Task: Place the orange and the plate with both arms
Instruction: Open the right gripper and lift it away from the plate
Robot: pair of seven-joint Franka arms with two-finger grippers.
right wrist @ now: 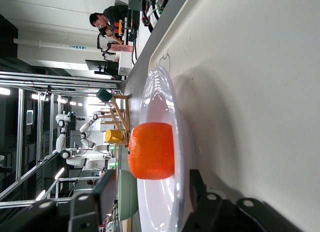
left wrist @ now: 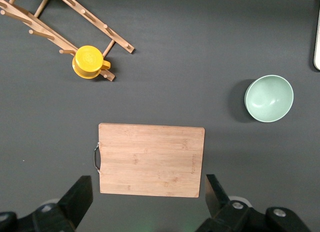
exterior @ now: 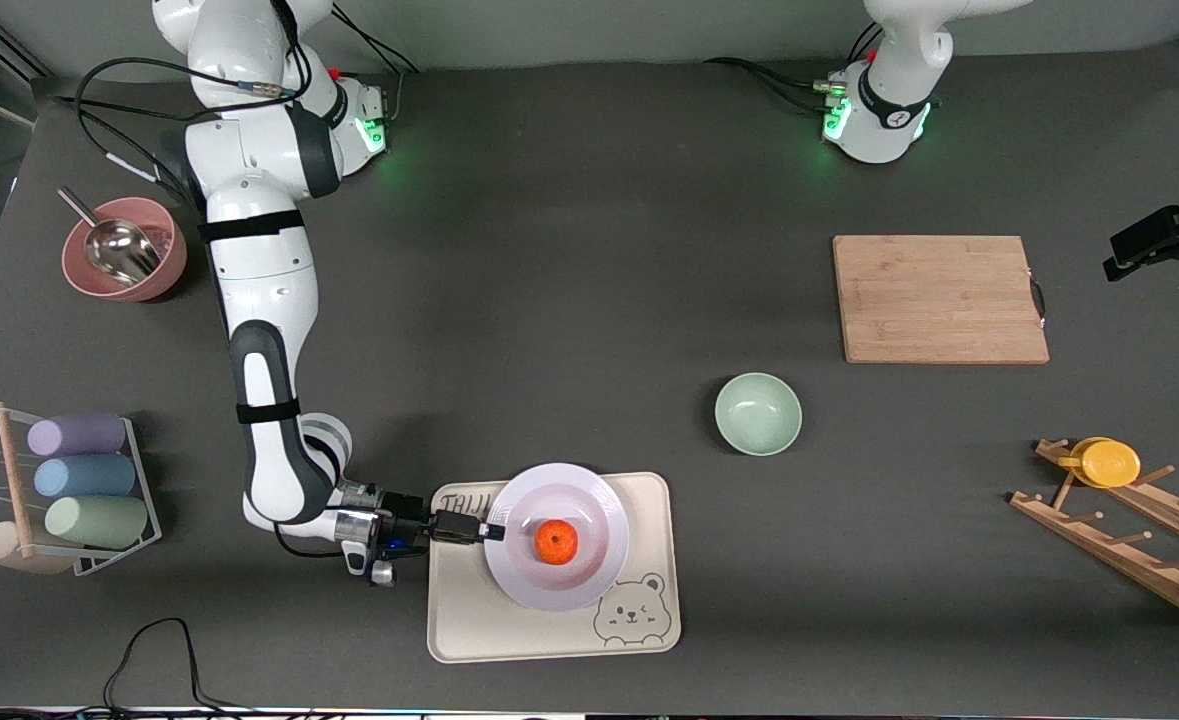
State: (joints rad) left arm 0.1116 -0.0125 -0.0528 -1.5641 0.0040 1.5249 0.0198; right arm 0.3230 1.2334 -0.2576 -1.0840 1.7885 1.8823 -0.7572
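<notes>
- Orange [exterior: 556, 541] sits in the centre of the plate [exterior: 599, 500]; plate rests on the bear-print tray [exterior: 549, 640] near the desk's [exterior: 549, 250] front edge.
- Right claw [exterior: 494, 531] straddles the plate rim, fingers well parted; withdrawal apparently outstanding.
- Left claw [left wrist: 147, 192] waits spread over the cutting board [left wrist: 150, 159].

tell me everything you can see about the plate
The plate is round, glossy white with a faint lavender tint, a wide rim and a shallow centre; it looks ceramic. It lies flat on the beige bear-print tray, overhanging the tray's edge farthest from the front camera. The orange sits in its centre. The right gripper is at its rim toward the right arm's end of the table, one finger above the rim and one below.
</notes>
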